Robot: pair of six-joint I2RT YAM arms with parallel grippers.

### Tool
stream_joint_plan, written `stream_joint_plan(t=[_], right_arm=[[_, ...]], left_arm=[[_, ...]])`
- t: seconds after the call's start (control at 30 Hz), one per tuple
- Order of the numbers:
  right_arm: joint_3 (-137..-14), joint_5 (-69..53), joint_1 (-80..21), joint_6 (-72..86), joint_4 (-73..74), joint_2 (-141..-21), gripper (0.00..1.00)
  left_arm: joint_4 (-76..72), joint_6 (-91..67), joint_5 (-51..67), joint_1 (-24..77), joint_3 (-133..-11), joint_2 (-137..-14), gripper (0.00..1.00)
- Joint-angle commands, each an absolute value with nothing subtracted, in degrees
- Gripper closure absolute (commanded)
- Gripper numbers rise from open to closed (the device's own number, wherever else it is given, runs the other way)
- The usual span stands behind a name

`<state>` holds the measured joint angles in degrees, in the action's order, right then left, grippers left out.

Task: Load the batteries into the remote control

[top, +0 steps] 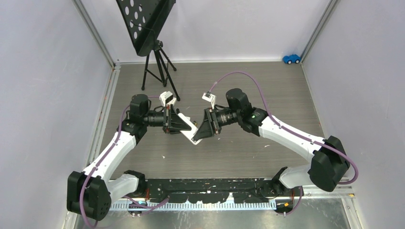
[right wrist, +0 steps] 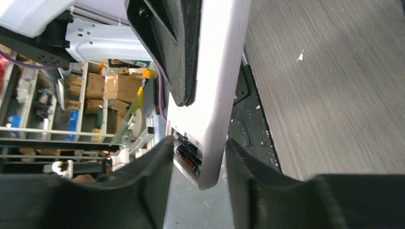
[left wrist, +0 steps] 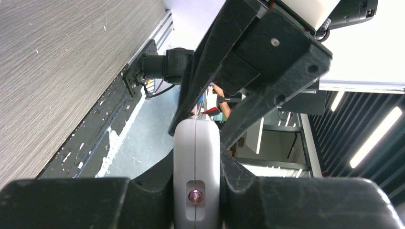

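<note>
Your left claw [left wrist: 196, 164] is clenching the remote [top: 190, 134]; the right claw [right wrist: 198, 157] at 3 o'clock, grip I cannot tell; twisting, you're risking spilling the batteries [right wrist: 188, 160]

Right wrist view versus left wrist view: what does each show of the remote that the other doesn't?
Only the right wrist view shows the batteries in the remote's open compartment. Only the left wrist view shows its end face with a small pinkish emitter. Both show the remote above the table, with the left gripper clamped on it and the right gripper straddling it.
</note>
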<state>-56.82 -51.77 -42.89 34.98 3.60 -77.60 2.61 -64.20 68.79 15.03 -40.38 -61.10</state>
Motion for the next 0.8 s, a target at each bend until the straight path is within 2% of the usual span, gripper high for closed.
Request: stream_joint_plan(t=[0.0, 0.13, 0.33, 0.5, 0.6, 0.77], right_arm=[[-57.6, -51.4, -42.3, 34.5, 0.7, -74.9, 0.41], [-56.5, -48.1, -40.5, 36.4, -1.3, -73.0, 0.27], [-54.9, -40.0, -37.2, 40.7, -3.1, -71.5, 0.26], [-58.7, -25.2, -36.9, 41.4, 7.9, -74.5, 0.39], [-61.3, -18.7, -37.0, 43.7, 10.1, -78.4, 0.46], [-66.3, -9.1, -40.9, 43.9, 15.0, -86.6, 0.49]], left_arm=[[2.2, -64.4, 68.5, 14.9, -42.6, -60.2, 1.00], [4.4, -61.2, 66.8, 14.9, -42.8, -60.2, 1.00], [13.3, -51.8, 62.2, 14.9, -44.8, -60.2, 1.00], [29.7, -41.5, 49.9, 14.5, -49.7, -59.3, 1.00], [37.2, -37.7, 38.3, 14.5, -52.7, -58.4, 1.00], [44.1, -36.0, 19.4, 14.4, -54.2, -54.7, 1.00]])
